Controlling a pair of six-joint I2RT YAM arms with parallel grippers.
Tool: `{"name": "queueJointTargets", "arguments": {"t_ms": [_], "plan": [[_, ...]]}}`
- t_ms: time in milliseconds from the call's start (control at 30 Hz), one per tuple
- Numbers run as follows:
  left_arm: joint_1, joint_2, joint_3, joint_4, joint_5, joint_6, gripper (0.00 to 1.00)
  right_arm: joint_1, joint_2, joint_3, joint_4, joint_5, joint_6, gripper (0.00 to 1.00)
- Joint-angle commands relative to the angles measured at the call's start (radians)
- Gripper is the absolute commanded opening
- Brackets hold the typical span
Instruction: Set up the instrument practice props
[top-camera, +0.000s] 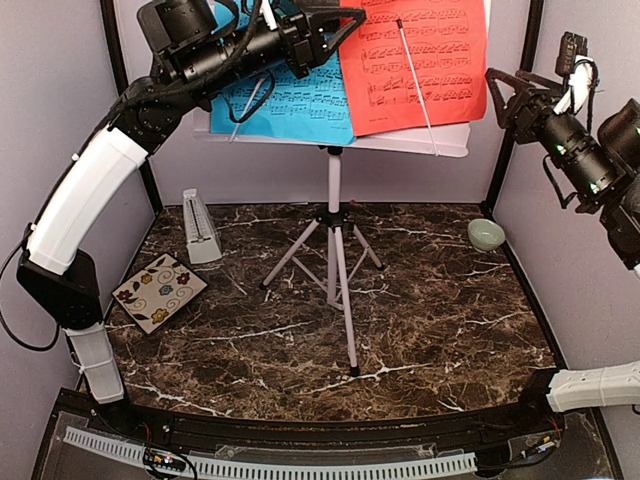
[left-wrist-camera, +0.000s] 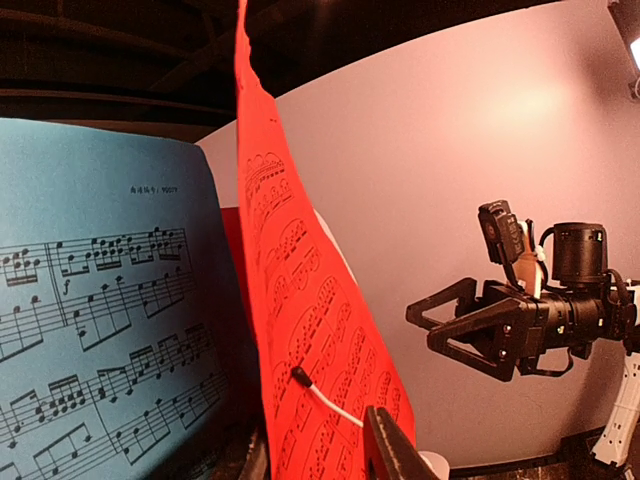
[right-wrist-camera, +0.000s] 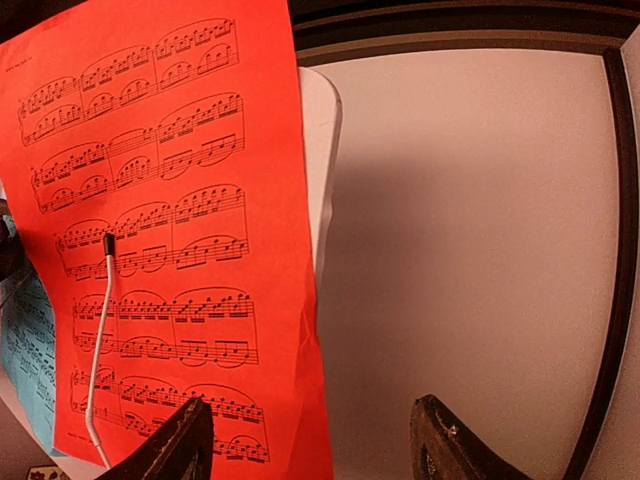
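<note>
The marble table (top-camera: 450, 330) carries the white music stand (top-camera: 334, 215) near its middle, tripod legs spread and desk high at the far side. On that desk stand the two sheets, long axes upright: the blue sheet (top-camera: 300, 105) on the left and the red-orange sheet (top-camera: 415, 60) on the right, overlapping the blue one's edge, with a thin white retaining wire (top-camera: 415, 80) running down the face of it. The small grey metronome (top-camera: 200, 228) stands upright on the table at the far left, well apart from both my arms. My left gripper (top-camera: 328, 30) is up at the top of the desk, right where the two sheets meet. From its wrist view I see the red-orange sheet edge-on, running between my fingers, but I cannot tell whether they are pinching it or only straddling it. My right gripper (top-camera: 495, 98) hangs just off the right of the stand, fingers spread and holding nothing. The red-orange sheet lies to its left, facing it. So the left hand is nearer, but any straightening of that sheet looks like the right hand's job.
</note>
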Motion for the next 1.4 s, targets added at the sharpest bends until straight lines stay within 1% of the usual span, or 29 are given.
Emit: {"name": "queueJointTargets", "arguments": {"t_ms": [0, 100, 233, 300, 367, 533, 800, 967, 1000, 1367], "plan": [[-0.001, -0.091, -0.038, 0.047, 0.009, -0.029, 0.34, -0.140, 0.054, 0.062, -0.062, -0.333, 0.162, 0.68], [-0.001, -0.105, -0.056, 0.044, 0.004, -0.029, 0.35, -0.231, 0.082, 0.081, -0.045, -0.470, 0.223, 0.68], [-0.001, -0.117, -0.076, 0.041, 0.001, -0.025, 0.36, -0.317, 0.098, 0.080, -0.009, -0.564, 0.291, 0.70], [-0.001, -0.118, -0.081, 0.041, 0.002, -0.022, 0.36, -0.341, 0.107, 0.081, 0.002, -0.612, 0.313, 0.67], [-0.001, -0.120, -0.084, 0.042, 0.004, -0.022, 0.35, -0.349, 0.108, 0.076, 0.014, -0.645, 0.324, 0.60], [-0.001, -0.120, -0.091, 0.048, 0.003, -0.019, 0.35, -0.351, 0.094, 0.052, 0.027, -0.672, 0.330, 0.42], [-0.001, -0.117, -0.095, 0.053, -0.007, -0.014, 0.35, -0.353, 0.073, 0.040, -0.001, -0.652, 0.310, 0.13], [-0.001, -0.115, -0.096, 0.055, -0.005, -0.018, 0.34, -0.353, 0.067, 0.036, -0.020, -0.639, 0.300, 0.01], [-0.001, -0.115, -0.096, 0.057, -0.004, -0.018, 0.34, -0.353, 0.068, 0.036, -0.022, -0.639, 0.299, 0.00], [-0.001, -0.105, -0.096, 0.060, 0.005, -0.023, 0.34, -0.353, 0.053, 0.005, -0.034, -0.646, 0.307, 0.00]]}}
